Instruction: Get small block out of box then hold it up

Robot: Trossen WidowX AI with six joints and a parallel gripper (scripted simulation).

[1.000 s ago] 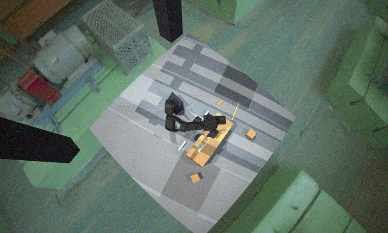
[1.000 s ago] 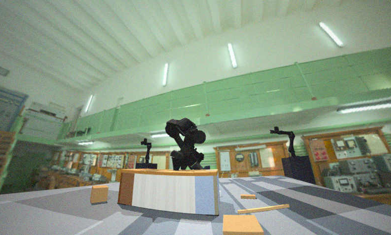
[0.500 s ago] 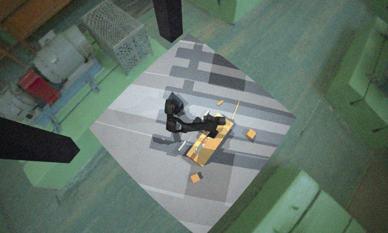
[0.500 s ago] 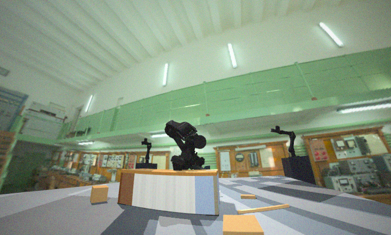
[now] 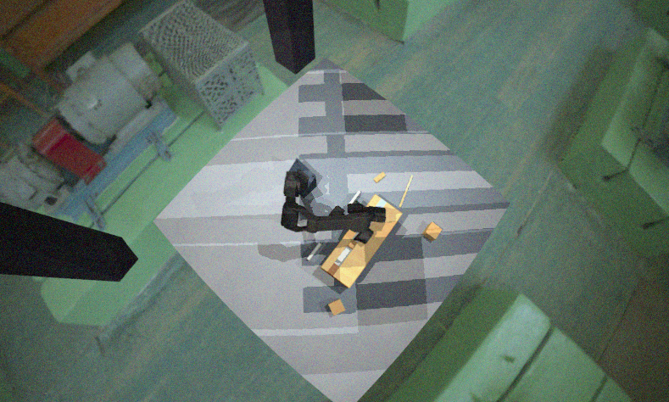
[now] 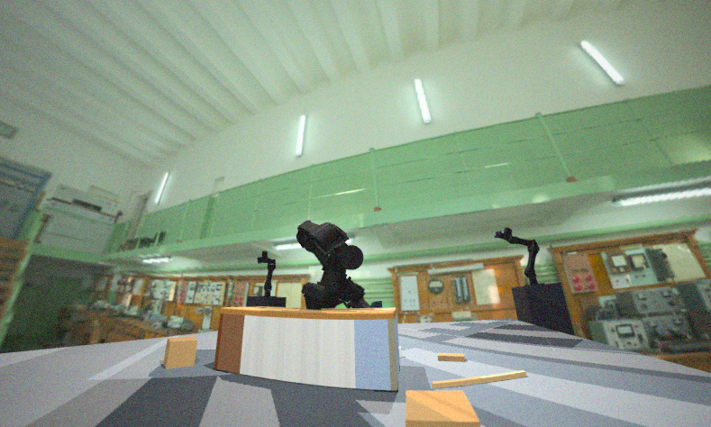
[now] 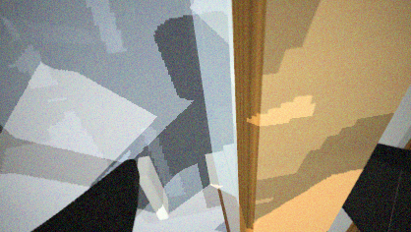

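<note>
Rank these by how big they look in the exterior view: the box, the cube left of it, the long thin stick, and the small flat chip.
1. box
2. stick
3. cube
4. chip
Stick beats cube only in length; the cube looks bulkier, so that pair is unsure.

From above, the arm (image 5: 326,217) covers part of the box (image 5: 359,249), and the gripper's fingertips are lost behind its dark bulk. The block on the shelf cannot be made out in any view. From the side, the box's back wall (image 6: 299,344) hides its inside and the arm's lower end. In the wrist view both fingers are cut off by the bottom edge, and the box top (image 7: 315,98) runs out of the picture.
</note>
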